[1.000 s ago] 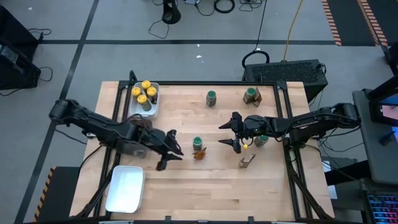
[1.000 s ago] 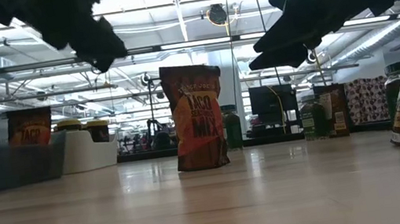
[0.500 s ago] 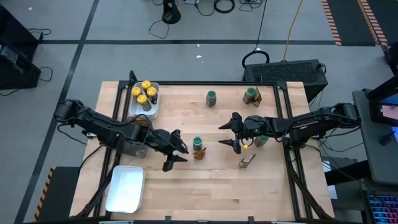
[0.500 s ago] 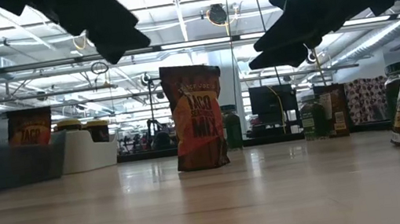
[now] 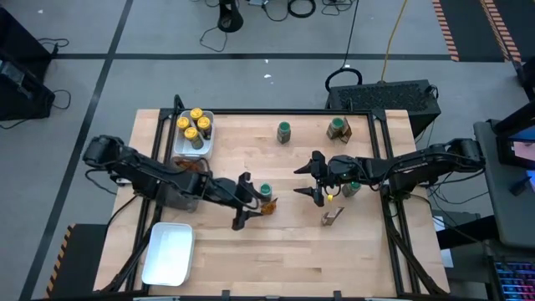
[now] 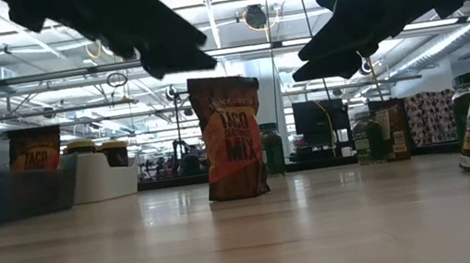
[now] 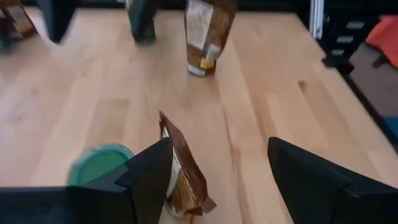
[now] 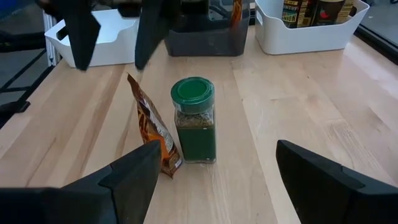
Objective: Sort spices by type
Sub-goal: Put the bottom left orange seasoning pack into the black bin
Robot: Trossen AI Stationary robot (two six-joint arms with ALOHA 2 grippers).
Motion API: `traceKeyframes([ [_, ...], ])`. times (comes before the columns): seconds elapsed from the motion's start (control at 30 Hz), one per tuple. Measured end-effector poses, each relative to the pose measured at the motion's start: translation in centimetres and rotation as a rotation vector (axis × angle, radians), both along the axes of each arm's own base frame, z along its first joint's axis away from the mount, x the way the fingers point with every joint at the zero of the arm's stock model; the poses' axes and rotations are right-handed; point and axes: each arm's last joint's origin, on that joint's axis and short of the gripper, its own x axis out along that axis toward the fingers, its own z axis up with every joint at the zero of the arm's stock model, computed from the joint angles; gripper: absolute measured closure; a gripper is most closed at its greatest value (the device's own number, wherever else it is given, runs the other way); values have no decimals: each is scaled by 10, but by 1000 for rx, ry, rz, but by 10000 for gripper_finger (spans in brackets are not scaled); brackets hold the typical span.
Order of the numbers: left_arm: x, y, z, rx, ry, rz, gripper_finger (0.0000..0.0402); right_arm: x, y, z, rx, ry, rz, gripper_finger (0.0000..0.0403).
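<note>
As seen from above, the left end effector (image 5: 243, 206) hangs spread wide beside a packet (image 5: 268, 206) and a green-lidded jar (image 5: 265, 191) mid-surface; the right end effector (image 5: 306, 180) waits nearby, also wide. At surface height, the packet (image 6: 229, 137) stands upright. From the left wrist, it (image 7: 181, 174) looks thin, light and floppy; pinching its flat sides seems best.

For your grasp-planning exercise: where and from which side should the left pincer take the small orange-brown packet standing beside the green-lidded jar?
Probably the thin upper edge of the orange-brown foil packet, from above: it stands upright and flat, touching the green-lidded glass jar on one side.
</note>
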Motion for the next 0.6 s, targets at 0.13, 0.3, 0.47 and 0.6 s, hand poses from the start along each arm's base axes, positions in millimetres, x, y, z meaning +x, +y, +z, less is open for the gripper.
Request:
traceKeyframes([
  [0.13,6,-2,-11,7,35,-2,135,0,0,0,0,0,0,103],
  [0.3,9,-2,-17,19,50,-1,135,0,0,0,-4,2,1,103],
  [0.47,8,0,-22,50,91,36,135,0,0,0,-5,2,2,103],
  [0.6,8,3,-24,51,111,52,135,0,0,0,-7,2,2,103],
])
